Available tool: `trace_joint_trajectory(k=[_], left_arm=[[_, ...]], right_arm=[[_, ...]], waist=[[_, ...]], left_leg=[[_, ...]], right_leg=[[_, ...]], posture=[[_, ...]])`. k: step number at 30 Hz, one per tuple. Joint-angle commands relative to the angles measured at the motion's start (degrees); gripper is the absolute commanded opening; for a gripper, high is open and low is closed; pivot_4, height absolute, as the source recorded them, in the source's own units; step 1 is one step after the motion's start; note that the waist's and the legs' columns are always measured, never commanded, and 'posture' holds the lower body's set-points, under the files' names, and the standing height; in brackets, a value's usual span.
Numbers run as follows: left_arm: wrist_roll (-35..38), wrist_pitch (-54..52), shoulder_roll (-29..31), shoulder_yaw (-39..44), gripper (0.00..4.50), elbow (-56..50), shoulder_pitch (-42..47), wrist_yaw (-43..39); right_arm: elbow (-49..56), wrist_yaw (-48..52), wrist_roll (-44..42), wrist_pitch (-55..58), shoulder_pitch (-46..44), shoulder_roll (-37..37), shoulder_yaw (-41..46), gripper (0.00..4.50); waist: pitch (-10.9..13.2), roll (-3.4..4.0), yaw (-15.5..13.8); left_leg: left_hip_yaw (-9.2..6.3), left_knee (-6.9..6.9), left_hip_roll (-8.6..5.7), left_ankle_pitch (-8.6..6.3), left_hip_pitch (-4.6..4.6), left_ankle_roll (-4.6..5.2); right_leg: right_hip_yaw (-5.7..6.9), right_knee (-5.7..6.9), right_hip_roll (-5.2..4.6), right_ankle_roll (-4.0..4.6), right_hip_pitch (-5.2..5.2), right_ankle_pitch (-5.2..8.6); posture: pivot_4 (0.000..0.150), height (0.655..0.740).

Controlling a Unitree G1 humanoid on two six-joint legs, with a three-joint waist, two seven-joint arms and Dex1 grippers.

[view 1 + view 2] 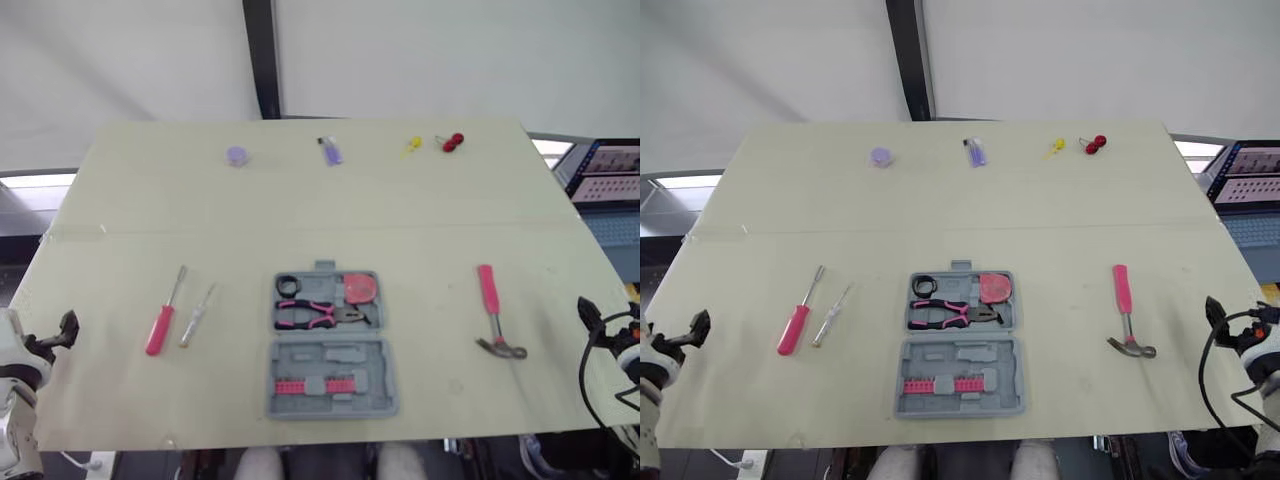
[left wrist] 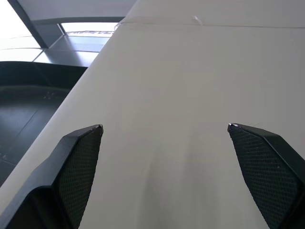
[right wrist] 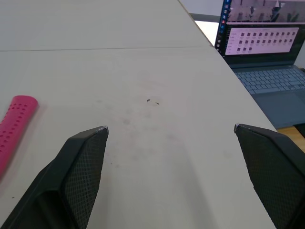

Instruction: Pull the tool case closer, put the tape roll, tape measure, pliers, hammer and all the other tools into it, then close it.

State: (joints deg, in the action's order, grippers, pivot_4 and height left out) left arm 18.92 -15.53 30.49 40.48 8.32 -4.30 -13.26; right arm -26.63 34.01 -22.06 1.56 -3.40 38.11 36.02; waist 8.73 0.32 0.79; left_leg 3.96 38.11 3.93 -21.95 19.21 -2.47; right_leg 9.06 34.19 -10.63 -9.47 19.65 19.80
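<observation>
Flanking one open tool case (image 1: 300, 357) lie two screwdrivers (image 1: 160, 326) and one hammer (image 1: 492, 310); left gripper (image 2: 164, 126) and right gripper (image 3: 170, 128) gape empty.

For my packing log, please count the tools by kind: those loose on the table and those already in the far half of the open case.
Screwdrivers: 2, on the table
Hammer: 1, on the table
Pliers: 1, in the case
Tape roll: 1, in the case
Tape measure: 1, in the case
Total: 6
</observation>
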Motion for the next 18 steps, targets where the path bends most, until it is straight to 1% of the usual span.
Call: trace_joint_trajectory(k=[1, 3, 6, 8, 10, 12, 14, 18], left_arm=[[3.67, 4.32, -2.14, -1.95, 4.50, -10.53, -2.88, -5.86], [4.97, 5.78, -4.64, -5.33, 4.50, -17.01, -5.41, -8.85], [3.65, 5.78, -6.26, -10.58, 4.50, -22.46, -8.76, -10.80], [2.33, 5.08, -6.96, -13.87, 4.50, -24.92, -9.98, -10.60], [1.17, 4.14, -7.28, -17.39, 4.50, -27.05, -10.87, -10.57], [0.07, 3.40, -7.10, -19.39, 4.50, -27.90, -11.26, -10.24], [-0.67, 2.48, -7.19, -20.14, 4.50, -28.28, -11.23, -9.06], [-2.59, 1.05, -7.29, -21.51, 4.50, -28.29, -11.40, -7.50]], right_arm=[[15.05, 3.89, -5.09, 5.85, -0.09, 0.30, -3.77, 4.46], [24.84, 5.54, -7.55, 11.44, -0.75, 0.50, -8.66, 4.46], [35.71, 8.28, -10.95, 19.05, -3.11, 1.37, -16.07, 4.46], [41.35, 9.61, -13.09, 24.04, -6.11, 2.00, -21.01, 4.46], [46.53, 12.48, -13.79, 27.74, -11.69, 2.59, -28.35, 4.46], [48.70, 14.26, -13.41, 29.42, -15.89, 2.82, -32.71, 4.46], [49.00, 15.09, -13.02, 30.31, -18.75, 2.49, -35.07, 4.46], [48.84, 15.60, -12.19, 30.83, -21.86, 0.88, -38.55, 4.46]], waist=[[0.00, 0.00, 0.02], [-0.01, 0.02, 0.17], [-0.01, 0.02, 0.41], [-0.01, 0.02, 0.44], [-0.01, 0.01, 0.39], [0.00, 0.02, 0.14], [-0.01, 0.00, -0.59], [-0.03, -0.10, -1.08]], left_leg=[[0.00, 0.00, 0.00, 0.00, 0.00, 0.00], [-0.01, 0.02, 0.01, 0.00, 0.01, 0.00], [-0.03, 0.01, 0.02, 0.00, 0.01, 0.00], [-0.05, -0.01, 0.02, 0.00, 0.01, 0.00], [-0.07, 0.01, 0.02, -0.01, 0.04, 0.01], [-0.08, 0.06, 0.01, -0.01, 0.05, 0.02], [-0.16, 0.09, 0.01, -0.01, 0.06, 0.01], [-0.19, 0.14, 0.00, -0.02, 0.10, 0.03]], right_leg=[[-0.01, 0.00, 0.00, 0.00, 0.00, 0.00], [-0.02, 0.00, 0.00, 0.00, 0.01, 0.00], [-0.02, 0.02, 0.00, 0.00, 0.01, 0.00], [0.00, 0.02, 0.01, 0.00, 0.02, 0.00], [0.00, 0.00, 0.00, 0.00, 0.01, 0.00], [0.00, -0.02, 0.00, 0.00, 0.00, 0.00], [0.02, 0.00, 0.01, 0.00, -0.02, 0.00], [0.02, -0.03, 0.00, 0.01, -0.05, -0.01]], posture=[[0.150, 0.7400], [0.150, 0.7400], [0.150, 0.7400], [0.150, 0.7400], [0.150, 0.7400], [0.150, 0.7400], [0.150, 0.7400], [0.150, 0.7400]])
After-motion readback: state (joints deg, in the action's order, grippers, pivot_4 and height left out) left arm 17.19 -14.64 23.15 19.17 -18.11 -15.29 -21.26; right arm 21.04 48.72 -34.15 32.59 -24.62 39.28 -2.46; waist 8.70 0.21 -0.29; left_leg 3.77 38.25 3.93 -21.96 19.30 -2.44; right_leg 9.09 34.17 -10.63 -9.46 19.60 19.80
